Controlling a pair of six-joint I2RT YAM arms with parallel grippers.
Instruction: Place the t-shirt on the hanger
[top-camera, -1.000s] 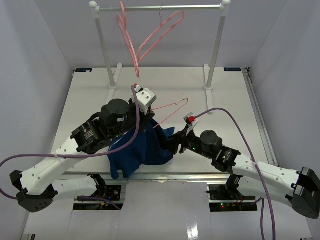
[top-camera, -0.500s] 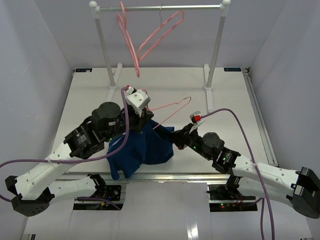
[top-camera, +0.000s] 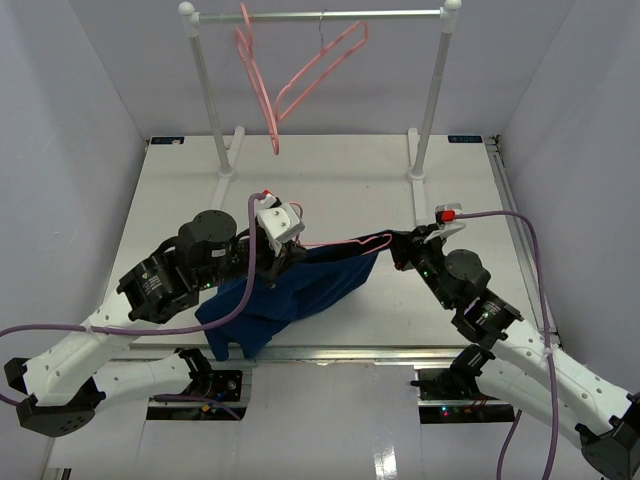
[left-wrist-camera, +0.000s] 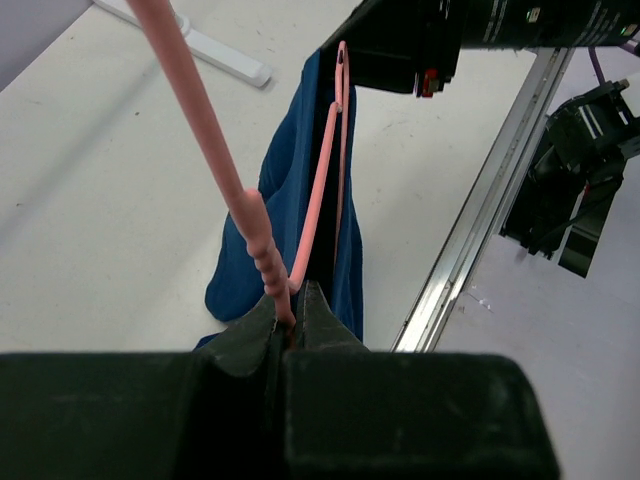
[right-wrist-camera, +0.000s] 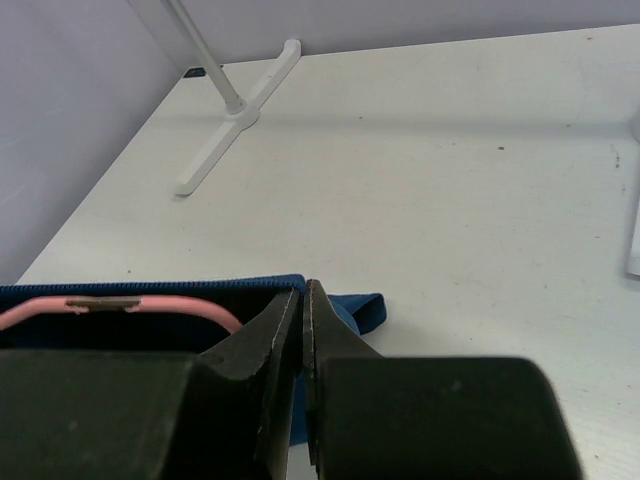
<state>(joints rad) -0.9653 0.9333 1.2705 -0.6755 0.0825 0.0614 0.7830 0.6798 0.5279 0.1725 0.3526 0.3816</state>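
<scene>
Nothing is legible; the small blue labels (top-camera: 465, 139) on the table (top-camera: 340, 190) are too blurred to read.

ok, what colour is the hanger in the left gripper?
Pink. The hanger shows best in the left wrist view, against the navy t-shirt.

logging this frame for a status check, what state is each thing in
hanger: held, partly inside the t-shirt
t-shirt: hanging crumpled from the hanger
left gripper: shut on the hanger
right gripper: shut on the t-shirt's edge
two spare hangers: hung on the rail
</scene>
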